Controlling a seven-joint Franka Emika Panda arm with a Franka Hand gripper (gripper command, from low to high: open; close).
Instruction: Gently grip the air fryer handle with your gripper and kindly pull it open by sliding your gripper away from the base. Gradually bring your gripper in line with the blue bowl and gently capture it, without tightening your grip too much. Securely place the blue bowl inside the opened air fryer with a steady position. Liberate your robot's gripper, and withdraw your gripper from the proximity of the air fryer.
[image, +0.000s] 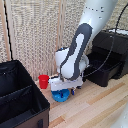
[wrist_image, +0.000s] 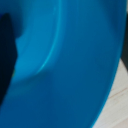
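The air fryer sits well behind the tool, drawer seemingly out but murky, while the blue bowl rests on the bench directly beneath, looking light, stiff, slick plastic best pinched at its thin rim, and the tool is mostly open, though whether it is closing I cannot tell.

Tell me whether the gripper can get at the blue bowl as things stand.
Probably yes. The gripper sits right down over the blue bowl on the wooden floor, and the bowl's blue inside fills the wrist view. The red cup stands apart. The jaws are mostly open, though whether they are closing I cannot tell.
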